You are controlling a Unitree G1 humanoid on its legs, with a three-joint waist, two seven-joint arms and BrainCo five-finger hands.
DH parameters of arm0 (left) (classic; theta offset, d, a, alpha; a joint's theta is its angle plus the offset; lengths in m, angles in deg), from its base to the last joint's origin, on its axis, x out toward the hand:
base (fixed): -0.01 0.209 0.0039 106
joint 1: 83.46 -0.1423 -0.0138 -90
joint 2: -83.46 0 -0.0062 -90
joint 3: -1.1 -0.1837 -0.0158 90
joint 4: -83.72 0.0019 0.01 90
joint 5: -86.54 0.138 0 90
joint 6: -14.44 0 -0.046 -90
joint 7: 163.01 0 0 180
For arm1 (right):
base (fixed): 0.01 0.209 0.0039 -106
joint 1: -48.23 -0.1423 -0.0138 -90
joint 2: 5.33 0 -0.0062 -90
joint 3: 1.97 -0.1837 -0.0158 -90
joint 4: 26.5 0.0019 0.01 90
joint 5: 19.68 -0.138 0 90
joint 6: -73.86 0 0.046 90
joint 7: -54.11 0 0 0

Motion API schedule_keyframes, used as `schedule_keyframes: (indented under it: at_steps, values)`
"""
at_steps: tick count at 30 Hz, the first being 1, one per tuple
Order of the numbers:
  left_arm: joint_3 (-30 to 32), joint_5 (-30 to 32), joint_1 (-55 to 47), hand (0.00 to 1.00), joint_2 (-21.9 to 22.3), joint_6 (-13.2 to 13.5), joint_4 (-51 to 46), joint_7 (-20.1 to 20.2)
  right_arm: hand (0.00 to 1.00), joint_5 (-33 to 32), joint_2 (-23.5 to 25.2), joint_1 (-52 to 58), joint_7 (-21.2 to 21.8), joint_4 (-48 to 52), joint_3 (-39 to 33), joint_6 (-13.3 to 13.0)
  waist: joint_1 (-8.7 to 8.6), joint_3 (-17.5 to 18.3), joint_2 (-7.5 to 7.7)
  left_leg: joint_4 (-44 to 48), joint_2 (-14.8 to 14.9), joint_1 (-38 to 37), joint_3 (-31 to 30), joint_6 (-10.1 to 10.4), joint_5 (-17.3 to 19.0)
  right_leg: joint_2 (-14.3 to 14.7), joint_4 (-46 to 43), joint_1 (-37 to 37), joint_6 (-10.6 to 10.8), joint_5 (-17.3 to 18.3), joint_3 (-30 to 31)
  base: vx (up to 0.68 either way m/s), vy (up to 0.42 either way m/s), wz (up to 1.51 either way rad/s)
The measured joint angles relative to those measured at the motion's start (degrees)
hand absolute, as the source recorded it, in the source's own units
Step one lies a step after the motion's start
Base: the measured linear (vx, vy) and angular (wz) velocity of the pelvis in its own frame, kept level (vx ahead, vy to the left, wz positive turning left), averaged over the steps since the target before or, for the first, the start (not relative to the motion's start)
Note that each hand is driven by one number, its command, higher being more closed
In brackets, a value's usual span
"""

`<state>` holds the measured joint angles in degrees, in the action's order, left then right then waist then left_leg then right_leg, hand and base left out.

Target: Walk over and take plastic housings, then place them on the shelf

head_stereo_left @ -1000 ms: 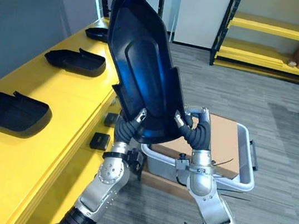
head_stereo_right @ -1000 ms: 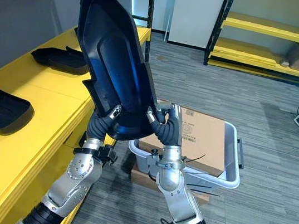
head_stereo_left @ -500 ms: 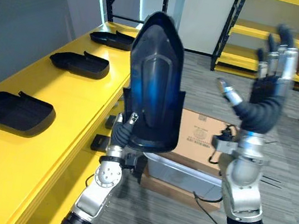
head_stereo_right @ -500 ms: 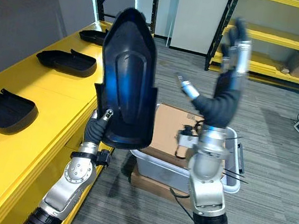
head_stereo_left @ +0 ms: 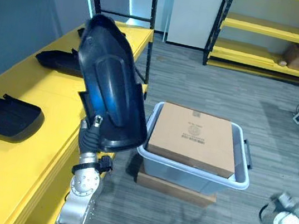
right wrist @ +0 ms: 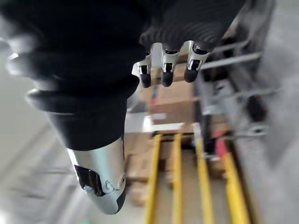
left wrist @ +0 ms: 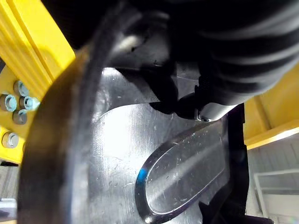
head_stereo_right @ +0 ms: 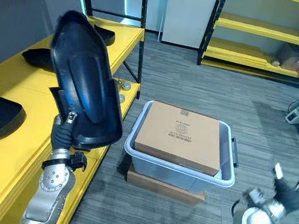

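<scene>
- Left eye view: left robot hand gripping bottom of tall glossy black plastic housing, upright by yellow metal shelf edge.
- Right robot hand low, fingers loose, empty.

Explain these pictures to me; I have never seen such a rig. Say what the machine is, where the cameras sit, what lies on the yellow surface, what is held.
This is a two-legged humanoid robot with two arms and fingered hands. The two wide pictures come from cameras on its head, looking down; the two close ones from its wrists. Its left hand grips the lower edge of a large black plastic housing, held upright. Its right hand hangs low, open and empty. On the long yellow shelf lie other black housings. Beside it stands a grey plastic tub holding a brown cardboard box.
</scene>
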<state>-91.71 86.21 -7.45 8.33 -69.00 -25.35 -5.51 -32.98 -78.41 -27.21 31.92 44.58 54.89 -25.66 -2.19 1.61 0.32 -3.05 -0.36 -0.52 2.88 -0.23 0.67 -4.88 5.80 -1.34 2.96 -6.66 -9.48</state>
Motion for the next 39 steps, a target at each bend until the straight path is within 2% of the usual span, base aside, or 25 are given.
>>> schedule_keyframes:
  at_steps: [4, 6, 9, 10, 11, 15, 16, 17, 18, 19, 20, 22, 25, 27, 28, 29, 30, 31, 32, 33, 34, 35, 37, 38, 39]
  values:
    - [-0.7, 0.0, -1.2, 1.00, 0.0, 0.8, -1.1, 0.4, 0.00, -0.1, 0.1, 0.6, 4.1, -16.7, 0.8, 1.5, 0.15, -0.4, -0.38, 0.0, 0.3, 0.0, 0.1, 0.1, 0.1, 0.2, -0.1, 0.1, -0.1, 0.0, 0.0, 0.00, 0.000, -0.01]
    - [-1.3, 0.0, -1.2, 1.00, -0.1, 1.0, -1.1, 1.2, 0.00, 0.0, -0.1, 0.6, 6.7, -25.8, 3.0, 3.3, 0.32, -0.6, -0.34, 0.1, 0.4, 0.3, -0.5, 0.3, 0.2, 0.3, -0.1, 0.4, -0.3, 0.2, -0.5, -0.02, -0.004, 0.10]
    - [-2.2, 0.0, -1.2, 1.00, -0.1, 1.0, -1.1, 1.3, 0.00, 0.6, -0.1, 0.6, 8.5, -31.3, 5.2, 4.2, 0.48, -1.4, -0.04, 0.1, 0.3, 0.2, -1.8, 0.3, 0.3, 0.2, -0.1, 1.4, 0.1, 0.8, -1.6, 0.00, -0.004, 0.29]
    - [-2.2, 0.0, -1.0, 1.00, -0.1, 1.1, -1.1, 1.3, 0.00, 0.7, -0.3, 0.5, 8.8, -32.7, 6.6, 4.6, 0.92, -1.6, -0.49, 0.2, 0.2, 0.3, -2.9, 0.3, 0.3, 0.1, -0.2, 1.8, 0.0, 1.0, -2.6, -0.01, -0.008, 0.52]
    - [-2.4, 0.0, -0.8, 1.00, -0.1, 1.2, -1.1, 1.3, 0.00, 1.6, -0.4, 0.4, 9.0, -33.9, 7.6, 4.6, 1.17, -2.4, -0.13, 0.7, 0.0, 0.9, -4.8, 0.3, 0.3, -0.2, -1.3, 1.9, 0.1, 1.9, -4.7, -0.01, -0.012, 0.69]
    - [-3.6, -0.1, -1.2, 1.00, 0.0, 1.3, -4.2, 1.2, 0.00, 2.7, -0.8, -1.7, 8.7, -36.4, 10.4, 5.0, 2.48, -4.9, -0.40, 3.6, -1.4, 4.3, -12.7, 0.8, -0.1, -2.4, -8.0, 1.6, 0.5, 6.5, -13.8, 0.00, -0.013, 1.37]
    - [-3.9, -0.2, -1.2, 1.00, 0.1, 1.3, -5.9, 1.1, 0.00, 2.8, -0.8, -1.9, 8.5, -36.3, 11.2, 4.9, 3.12, -5.6, 0.31, 4.7, -1.3, 6.4, -11.1, -0.3, 0.8, -3.6, -9.6, 1.4, 1.0, 7.6, -17.6, -0.03, 0.042, 1.78]
    - [-4.1, -0.2, -1.1, 1.00, 0.5, 1.7, -7.2, 1.1, 0.00, 2.9, -1.1, -2.7, 8.5, -36.0, 11.3, 4.8, 3.12, -5.5, -0.07, 6.1, 0.4, 8.9, -4.7, -0.4, 1.2, -5.0, -10.9, 1.3, 1.4, 8.6, -22.2, -0.02, 0.067, 1.84]
    - [-4.2, -0.2, -1.1, 1.00, 0.8, 2.1, -7.6, 1.1, 0.00, 3.1, -1.5, -3.1, 8.4, -36.0, 11.5, 4.7, 3.12, -5.8, 0.17, 7.4, 1.6, 9.9, -0.3, -0.4, 1.1, -5.6, -11.6, 1.3, 1.6, 8.9, -24.0, 0.02, 0.101, 1.81]
    - [-4.4, -0.3, -1.0, 1.00, 1.4, 2.9, -7.6, 1.0, 0.00, 3.4, -2.3, -4.0, 8.3, -35.8, 11.8, 4.6, 3.57, -5.9, -0.27, 10.2, 5.0, 11.5, 10.0, -0.6, 1.1, -6.8, -13.0, 1.6, 2.1, 9.8, -27.2, 0.04, 0.086, 1.54]
    - [-4.7, -0.6, -1.0, 1.00, 1.7, 2.9, -7.4, 0.8, 0.00, 3.8, -2.6, -4.7, 8.4, -35.7, 12.2, 4.5, 3.54, -6.0, -0.43, 12.8, 7.5, 12.2, 19.5, -2.8, 2.3, -8.2, -14.5, 3.1, 3.1, 10.6, -30.3, 0.08, 0.134, 1.42]
    - [-5.9, -1.3, -0.9, 1.00, 1.5, 3.1, -7.4, -0.2, 0.00, 3.7, -2.5, -4.9, 8.4, -33.9, 13.9, 4.5, 3.24, -5.9, 0.21, 14.0, 8.2, 10.8, 27.2, -3.0, 4.0, -9.8, -14.5, 5.5, 3.5, 10.6, -33.8, 0.12, 0.166, 1.09]
    - [-8.1, -1.3, -0.2, 1.00, 1.7, 3.8, -7.3, -0.1, 0.00, 3.8, -1.8, -7.4, 8.4, -33.8, 14.0, 4.3, 3.54, -5.9, 0.70, 14.0, 4.4, 10.9, 24.6, -3.7, 4.7, -12.7, -14.5, 7.1, 4.0, 10.4, -36.3, 0.11, 0.203, 0.67]
    - [-9.0, -1.3, 1.0, 1.00, 2.1, 3.8, -6.5, 0.0, 0.00, 4.4, -1.4, -8.5, 8.4, -34.2, 13.8, 5.0, 3.35, -5.9, 0.60, 14.4, 1.6, 10.8, 21.7, -4.7, 6.8, -16.3, -19.4, 7.6, 3.9, 10.4, -37.4, 0.12, 0.216, 0.76]
    - [-9.2, -1.3, 1.5, 1.00, 2.1, 3.8, -6.0, 0.0, 0.00, 4.5, -1.4, -8.5, 8.4, -34.2, 13.8, 5.1, 3.29, -5.9, 0.47, 14.7, 1.0, 10.7, 20.6, -5.2, 7.2, -17.4, -22.1, 7.3, 3.4, 10.4, -36.7, 0.20, 0.226, 0.68]
    - [-10.0, -1.3, 2.3, 1.00, 2.1, 3.8, -5.0, -0.1, 0.00, 4.5, -1.4, -8.4, 8.5, -34.1, 13.9, 5.3, 3.02, -6.0, 0.33, 15.5, 0.3, 9.9, 18.4, -5.7, 8.3, -19.2, -29.2, 5.0, 0.2, 10.5, -31.1, 0.19, 0.173, 0.58]
    - [-10.3, -1.3, 2.8, 1.00, 1.7, 3.8, -4.4, -0.2, 0.00, 4.5, -1.2, -8.3, 8.5, -34.2, 13.9, 5.3, 2.86, -6.1, 0.30, 15.5, 0.3, 9.3, 17.5, -5.7, 8.6, -18.8, -32.2, 3.7, -0.1, 11.9, -26.1, 0.23, 0.158, 0.78]
    - [-10.6, -1.2, 3.8, 1.00, 1.2, 3.8, -3.0, -0.2, 0.00, 4.4, -1.1, -7.8, 8.5, -34.3, 13.9, 5.4, 2.76, -6.2, 0.09, 14.9, 0.3, 7.9, 15.2, -5.6, 8.8, -15.2, -35.4, 1.3, 1.2, 16.0, -16.4, 0.20, 0.064, 0.83]
    - [-10.6, -1.2, 4.3, 1.00, 1.0, 3.8, -2.2, -0.2, 0.00, 4.4, -1.1, -7.8, 8.5, -34.3, 13.8, 5.4, 2.73, -6.5, 0.06, 13.8, 0.1, 6.1, 13.2, -5.6, 8.7, -11.4, -37.2, -1.1, 1.4, 19.6, -9.5, 0.21, 0.039, 0.78]
    - [-10.6, -1.2, 4.2, 1.00, 0.9, 3.8, -2.1, -0.2, 0.00, 4.4, -1.1, -7.7, 8.5, -34.3, 13.8, 5.5, 2.72, -6.6, 0.12, 13.3, 0.1, 4.9, 12.6, -5.5, 8.4, -9.6, -37.7, -2.4, 1.1, 20.9, -6.7, 0.22, 0.011, 0.78]
    - [-10.7, -1.2, 4.3, 1.00, 1.0, 3.8, -1.6, -0.3, 0.00, 4.4, -0.9, -7.1, 8.5, -34.2, 13.8, 5.5, 2.20, -6.7, 0.03, 13.0, 0.0, 3.2, 10.5, -5.4, 8.4, -5.8, -37.8, -4.7, 1.2, 23.2, -1.8, 0.22, -0.028, 1.08]
    - [-10.9, -1.1, 4.3, 1.00, 1.0, 3.8, -1.6, -0.3, 0.00, 4.4, -0.3, -6.6, 8.5, -34.0, 14.0, 5.5, 0.94, -6.7, 0.06, 13.2, -0.2, 2.3, 7.6, -5.3, 8.4, -2.3, -37.9, -7.2, 1.3, 24.6, 2.5, 0.22, -0.055, 1.28]
    - [-11.8, -1.1, 4.5, 1.00, 1.1, 3.8, -1.6, -0.4, 0.00, 3.8, 0.2, -6.1, 8.4, -33.2, 14.0, 5.4, -0.09, -6.7, 0.26, 14.5, -0.6, 1.3, 4.4, -4.3, 8.8, 1.5, -37.8, -10.7, 1.1, 24.9, 9.2, 0.21, -0.113, 1.39]
    - [-12.9, -1.1, 4.4, 1.00, 1.2, 3.8, -1.6, -0.5, 0.00, 3.8, 0.4, -5.4, 8.4, -32.4, 14.2, 5.4, 0.07, -6.4, 0.86, 16.2, -1.3, 1.1, 2.9, -2.9, 9.7, 2.3, -35.0, -11.8, 1.3, 22.9, 12.5, 0.21, -0.129, 1.30]
    - [-13.4, -0.9, 4.3, 1.00, 1.1, 3.8, -1.8, -0.4, 0.00, 3.7, 0.7, -4.9, 8.4, -32.1, 14.8, 5.4, 0.09, -6.1, 1.85, 16.9, -2.0, 0.9, 2.6, -2.2, 10.1, 1.8, -32.2, -11.7, 1.0, 18.5, 13.1, 0.22, -0.154, 1.30]
